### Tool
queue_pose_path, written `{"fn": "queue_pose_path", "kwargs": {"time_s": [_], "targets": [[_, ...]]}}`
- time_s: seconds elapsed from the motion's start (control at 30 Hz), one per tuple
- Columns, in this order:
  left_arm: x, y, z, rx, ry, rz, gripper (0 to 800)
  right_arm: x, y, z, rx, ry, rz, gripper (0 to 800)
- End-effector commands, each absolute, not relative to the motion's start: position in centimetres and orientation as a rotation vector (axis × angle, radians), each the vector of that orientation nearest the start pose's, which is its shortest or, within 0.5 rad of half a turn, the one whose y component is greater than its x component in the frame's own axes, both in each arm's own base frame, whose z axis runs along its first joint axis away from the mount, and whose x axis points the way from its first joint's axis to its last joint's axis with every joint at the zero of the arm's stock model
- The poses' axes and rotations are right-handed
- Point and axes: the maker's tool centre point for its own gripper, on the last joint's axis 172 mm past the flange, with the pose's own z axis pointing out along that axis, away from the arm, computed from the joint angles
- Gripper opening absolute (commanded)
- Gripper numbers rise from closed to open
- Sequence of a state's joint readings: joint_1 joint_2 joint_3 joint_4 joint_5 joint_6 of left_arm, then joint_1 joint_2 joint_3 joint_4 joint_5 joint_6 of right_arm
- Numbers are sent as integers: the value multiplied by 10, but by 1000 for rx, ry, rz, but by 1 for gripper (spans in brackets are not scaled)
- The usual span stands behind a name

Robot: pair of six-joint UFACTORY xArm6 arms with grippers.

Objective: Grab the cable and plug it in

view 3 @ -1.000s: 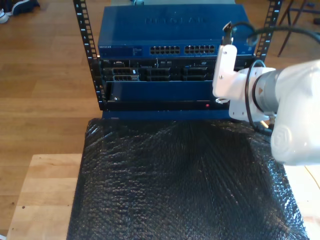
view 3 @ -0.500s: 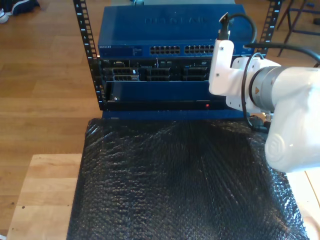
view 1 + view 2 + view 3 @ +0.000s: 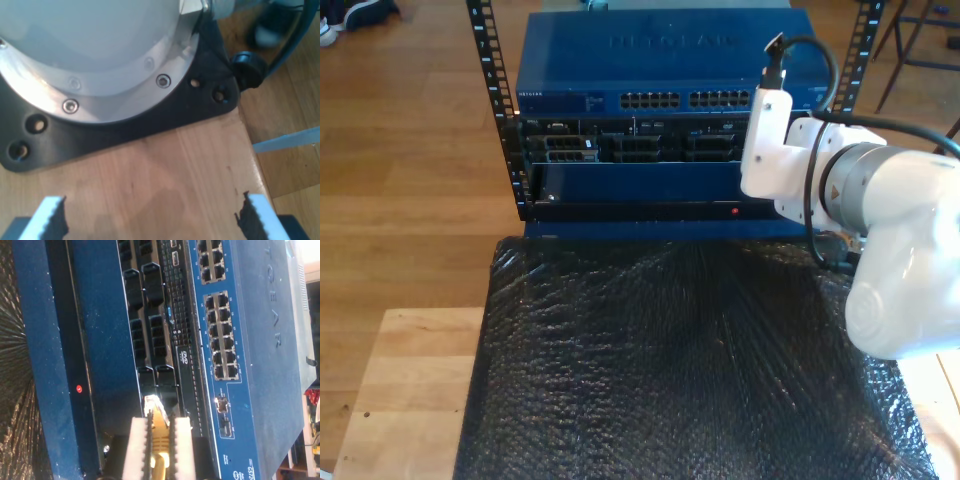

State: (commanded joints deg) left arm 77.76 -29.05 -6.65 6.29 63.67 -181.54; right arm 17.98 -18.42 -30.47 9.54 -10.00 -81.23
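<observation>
Pale-yellow cable (image 3: 159,452) pinched between the two white ribbed pads of my second gripper (image 3: 160,440), fingers clamped just behind the small clear plug (image 3: 152,404), which pokes out ahead of the pads toward the front of the rack. Plug tip hovering close to the black server bays (image 3: 150,330), not yet seated in anything; blue switch (image 3: 240,340) with its rows of ports (image 3: 220,335) lying further along the same face, beside the bays. Small red light (image 3: 78,388) glowing on the black strip between the blue panels, nearer the black bubble-wrap mat (image 3: 690,370). In the exterior view, white arm (image 3: 880,230) reaching in from the right toward the rack, above the far edge of the mat. Cable likely light and floppy, so best held short, right behind the plug, as here, to keep the tip from drooping or twisting. Plug likely brittle, latch tab easy to snap; straight, gentle push called for, squarely lined up with a port. My first gripper (image 3: 152,217) spread wide over bare wooden tabletop (image 3: 190,175), grasping nothing, near a black arm base (image 3: 125,125).
</observation>
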Motion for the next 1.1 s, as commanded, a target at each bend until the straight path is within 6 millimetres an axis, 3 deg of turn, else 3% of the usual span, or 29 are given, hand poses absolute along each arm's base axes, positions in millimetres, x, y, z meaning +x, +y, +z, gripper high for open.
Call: {"fn": "queue_pose_path", "kwargs": {"time_s": [0.33, 0.77, 0.9, 1.1], "targets": [[2, 116, 36, -2164, 2815, -425, 800, 525, 154, 337, -2268, -2288, -1723, 0], [2, 116, 36, -2164, 2815, -425, 800, 522, 161, 317, -2208, -2401, -1668, 0], [2, 116, 36, -2164, 2815, -425, 800, 520, 165, 326, -2160, -2425, -1775, 0], [2, 116, 36, -2163, 2817, -423, 800, 526, 165, 320, -2183, -2403, -1758, 0]]}}
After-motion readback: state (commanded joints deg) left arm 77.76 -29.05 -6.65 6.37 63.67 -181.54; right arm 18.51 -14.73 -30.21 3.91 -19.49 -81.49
